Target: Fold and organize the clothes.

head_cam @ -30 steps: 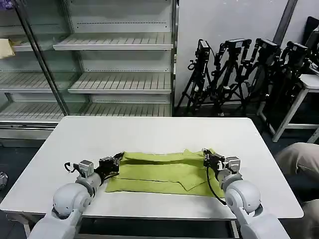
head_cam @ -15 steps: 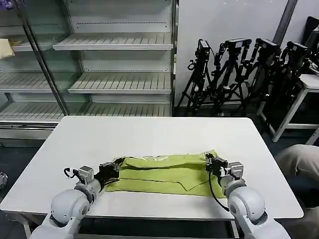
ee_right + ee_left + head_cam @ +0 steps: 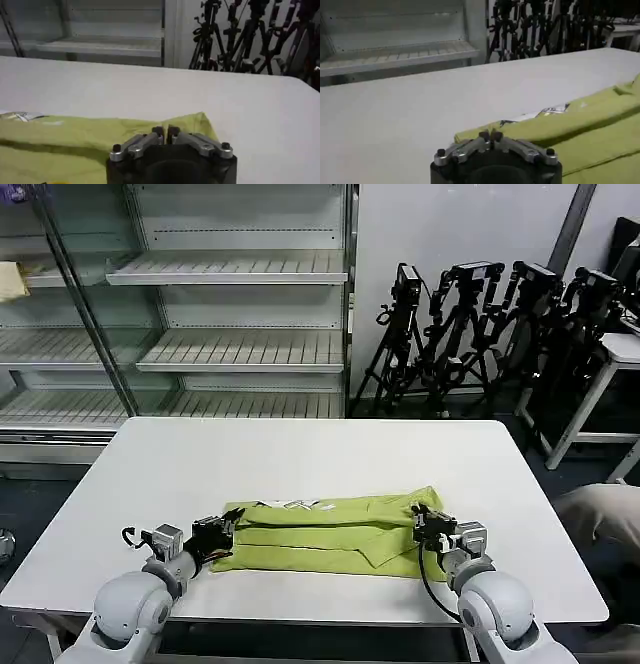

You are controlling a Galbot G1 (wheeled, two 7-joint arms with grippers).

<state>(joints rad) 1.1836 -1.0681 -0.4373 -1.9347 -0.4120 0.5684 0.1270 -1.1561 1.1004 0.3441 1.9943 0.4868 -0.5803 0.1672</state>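
The shirt [image 3: 330,534] lies on the bench [image 3: 300,459], near its front edge and roughly centred, already folded lengthwise into a long flat band. Its far edge is doubled over toward the front, and a white mark [image 3: 290,505] shows along that fold.

The left gripper [image 3: 222,529] sits at the shirt's left end, its fingers pressed together; from the left wrist view they seem to be pinching the folded edge of the cloth. The right gripper [image 3: 424,524] sits at the shirt's right end, fingers likewise pressed together on the far corner there.

As a judgement, the task is partway through: the lengthwise fold looks nearly laid, with both ends held low over the shirt. What is left appears to be releasing this fold, then folding the band across its length into a compact packet and tidying its edges. The front layer shows a loose flap near the right end that may need smoothing.
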